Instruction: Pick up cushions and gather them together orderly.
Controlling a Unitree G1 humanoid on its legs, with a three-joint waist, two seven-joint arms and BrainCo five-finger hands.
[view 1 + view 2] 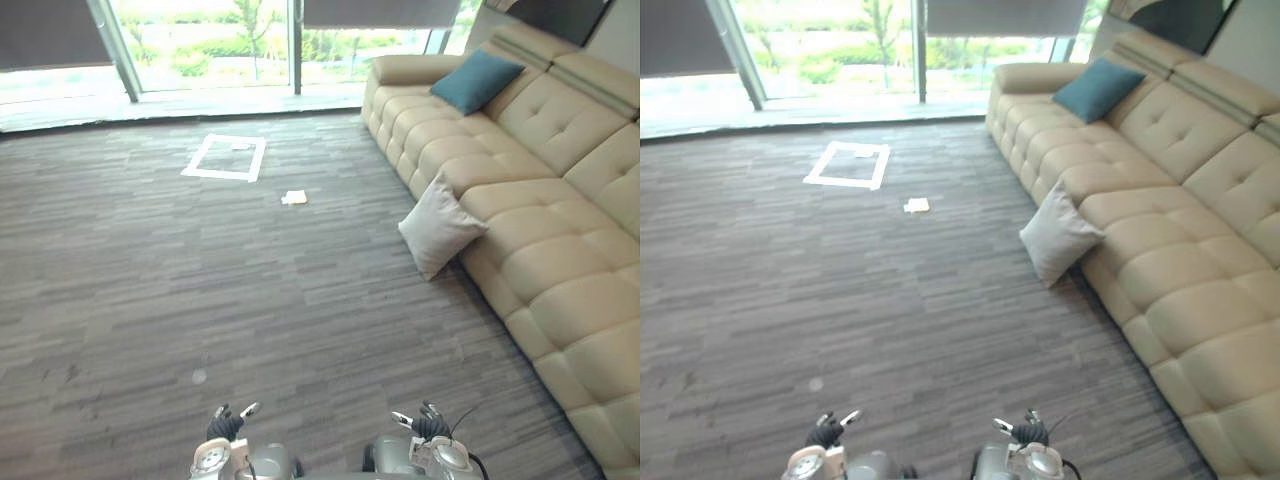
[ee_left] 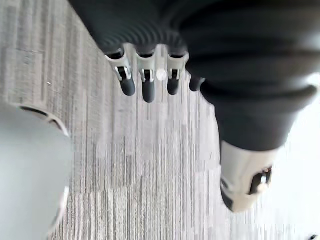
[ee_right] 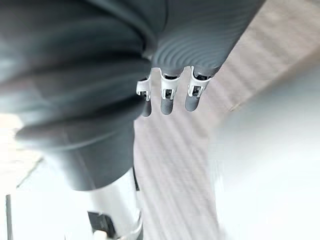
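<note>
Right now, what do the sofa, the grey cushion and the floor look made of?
Sofa: likely beige leather or faux leather; smooth, tufted, slight sheen. Grey cushion: seemingly matte woven fabric, soft creases. Floor: low-pile carpet, streaked grey, no gloss.

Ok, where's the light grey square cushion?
The cushion stands on the grey carpet, leaning against the beige tufted sofa, right of centre in both eye views.

Down the right side, sofa [image 1: 560,200], with far cushion [image 1: 476,80] up on its seat by the armrest and near cushion [image 1: 440,228] down on the floor [image 1: 150,290], leaning against the sofa front. Out to the left before the windows [image 1: 200,40], taped square [image 1: 225,158], small scrap [image 1: 294,197] just nearer and right of it. Low at the near edge, left hand [image 1: 225,425] and right hand [image 1: 430,425], well apart from both cushions.
</note>
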